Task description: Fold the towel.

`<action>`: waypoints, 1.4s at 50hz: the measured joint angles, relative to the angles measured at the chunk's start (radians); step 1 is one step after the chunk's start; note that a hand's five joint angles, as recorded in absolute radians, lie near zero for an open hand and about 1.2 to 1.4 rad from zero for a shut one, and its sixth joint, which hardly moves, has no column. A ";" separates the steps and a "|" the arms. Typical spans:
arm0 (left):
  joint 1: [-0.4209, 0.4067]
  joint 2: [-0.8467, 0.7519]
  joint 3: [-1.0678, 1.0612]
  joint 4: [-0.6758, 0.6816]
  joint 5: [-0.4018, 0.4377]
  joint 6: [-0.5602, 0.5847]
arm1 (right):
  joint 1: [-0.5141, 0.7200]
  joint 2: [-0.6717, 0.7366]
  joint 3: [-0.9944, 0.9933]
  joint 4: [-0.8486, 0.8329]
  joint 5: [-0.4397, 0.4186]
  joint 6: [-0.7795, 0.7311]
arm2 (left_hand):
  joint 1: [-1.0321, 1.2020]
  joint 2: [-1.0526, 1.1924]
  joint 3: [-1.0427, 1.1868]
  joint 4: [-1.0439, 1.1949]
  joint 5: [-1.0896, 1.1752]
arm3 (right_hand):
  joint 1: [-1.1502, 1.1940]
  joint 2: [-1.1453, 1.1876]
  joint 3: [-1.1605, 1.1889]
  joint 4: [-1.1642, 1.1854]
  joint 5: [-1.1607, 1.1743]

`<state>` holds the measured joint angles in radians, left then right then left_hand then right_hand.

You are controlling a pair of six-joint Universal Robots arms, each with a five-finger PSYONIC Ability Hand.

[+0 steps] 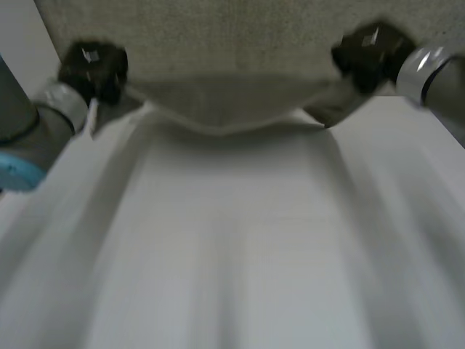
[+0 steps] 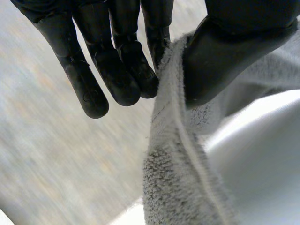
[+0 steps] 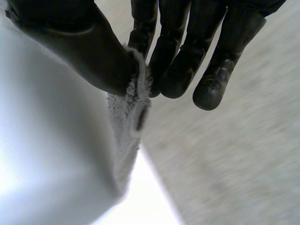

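The scene is lit softly and rather dimly, and no hard shadows are cast. A darker band of shade is seen on the tabletop (image 1: 232,218) under the sagging edge of the towel (image 1: 218,109), between the left hand (image 1: 93,69) and the right hand (image 1: 367,51). In the wrist views, the white surface beside each thumb is washed out by glare, and faint highlights are seen on the fingertips (image 2: 96,101).

Readable txt: none
no label, brand, no. or sign legible on towel (image 1: 218,43); same for table (image 1: 232,254)
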<state>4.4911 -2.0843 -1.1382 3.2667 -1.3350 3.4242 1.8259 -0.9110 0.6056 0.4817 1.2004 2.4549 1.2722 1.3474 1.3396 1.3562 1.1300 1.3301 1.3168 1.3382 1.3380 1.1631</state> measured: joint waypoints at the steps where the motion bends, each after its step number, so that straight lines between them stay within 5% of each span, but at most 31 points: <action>1: 0.001 -0.003 -0.021 0.001 0.005 0.005 | -0.001 -0.001 0.030 -0.002 0.000 -0.014 | 0.000 0.000 0.000 0.000 0.000 | 0.000 0.000 0.000 0.000 0.000; 13: 0.018 -0.038 -0.332 0.019 0.044 0.208 | -0.036 -0.077 0.517 -0.186 0.002 -0.159 | 0.000 0.000 0.000 0.000 0.000 | 0.000 0.000 0.000 0.000 0.000; 27: 0.074 0.253 -0.446 0.007 0.042 0.227 | -0.172 -0.412 0.658 -0.175 -0.035 -0.133 | 0.000 -0.001 0.000 -0.002 0.000 | 0.000 0.000 0.000 0.000 0.000; 40: 0.079 0.484 -0.551 0.008 0.066 0.224 | -0.314 -0.598 0.659 0.005 -0.189 -0.118 | -0.046 -0.147 -0.138 -0.156 -0.098 | 0.000 0.018 0.000 0.000 0.015; 49: 0.033 0.312 -0.496 0.020 0.094 0.230 | -0.301 -0.441 0.654 0.005 -0.202 -0.115 | -0.115 -0.198 -0.189 -0.207 -0.149 | 0.000 0.018 0.005 0.000 0.018; 70: -0.017 -0.310 0.134 -0.005 0.054 0.269 | -0.144 0.123 0.220 -0.160 -0.001 -0.041 | -0.378 -0.451 -0.436 -0.455 -0.409 | 0.000 0.018 0.009 0.000 0.018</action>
<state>4.4741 -2.3939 -1.0044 3.2617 -1.2805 3.6936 1.6819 -0.7884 0.8254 0.3221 1.1994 2.4144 0.8946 0.8966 0.9033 0.9008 0.7209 1.3302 1.3348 1.3470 1.3381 1.1808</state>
